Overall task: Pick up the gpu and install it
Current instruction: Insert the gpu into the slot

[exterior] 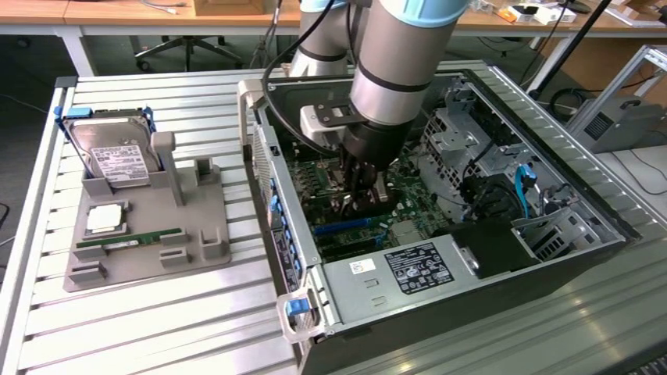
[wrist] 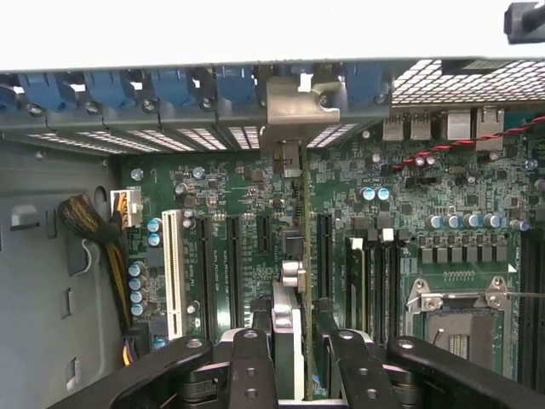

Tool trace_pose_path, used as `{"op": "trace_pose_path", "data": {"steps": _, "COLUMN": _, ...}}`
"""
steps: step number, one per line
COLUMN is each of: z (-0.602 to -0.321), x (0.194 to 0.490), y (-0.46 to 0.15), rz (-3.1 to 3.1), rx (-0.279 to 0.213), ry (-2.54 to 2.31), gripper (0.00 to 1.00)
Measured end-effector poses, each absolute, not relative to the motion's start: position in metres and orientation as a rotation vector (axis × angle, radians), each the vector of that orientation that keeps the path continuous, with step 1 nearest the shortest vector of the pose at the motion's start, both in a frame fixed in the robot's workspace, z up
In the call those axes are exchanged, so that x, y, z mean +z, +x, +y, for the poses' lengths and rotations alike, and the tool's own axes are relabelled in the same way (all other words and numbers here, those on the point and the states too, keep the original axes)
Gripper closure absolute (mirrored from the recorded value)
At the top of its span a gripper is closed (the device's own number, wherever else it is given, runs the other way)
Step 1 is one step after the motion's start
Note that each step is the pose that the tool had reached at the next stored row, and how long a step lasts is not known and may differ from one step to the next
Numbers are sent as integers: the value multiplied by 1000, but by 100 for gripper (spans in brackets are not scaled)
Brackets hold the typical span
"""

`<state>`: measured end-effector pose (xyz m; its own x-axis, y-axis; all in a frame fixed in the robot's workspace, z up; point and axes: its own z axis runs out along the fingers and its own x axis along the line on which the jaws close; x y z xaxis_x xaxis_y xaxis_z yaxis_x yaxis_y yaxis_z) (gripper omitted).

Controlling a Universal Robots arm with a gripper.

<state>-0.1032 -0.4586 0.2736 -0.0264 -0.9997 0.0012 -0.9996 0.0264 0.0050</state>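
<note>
GPU, a thin dark circuit card (wrist: 305, 256) with a silvery metal bracket, stands edge-on over the green motherboard (wrist: 247, 204) inside the large open black computer case (exterior: 542, 312), its bracket up against the case's rear slot wall. On the slatted metal counter (exterior: 156, 328), a grey holder tray (exterior: 136, 234) carries a silver hard drive (exterior: 115, 160) and a green memory stick (exterior: 127, 239). Black tool (wrist: 294, 362) pinches the card between its fingers (wrist: 251, 366).
</note>
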Motion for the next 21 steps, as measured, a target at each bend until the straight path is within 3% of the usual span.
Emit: {"op": "trace_pose_path", "data": {"steps": 21, "z": -453, "x": 263, "y": -103, "rz": -2246, "rx": -1, "ry": 2188, "gripper": 70}}
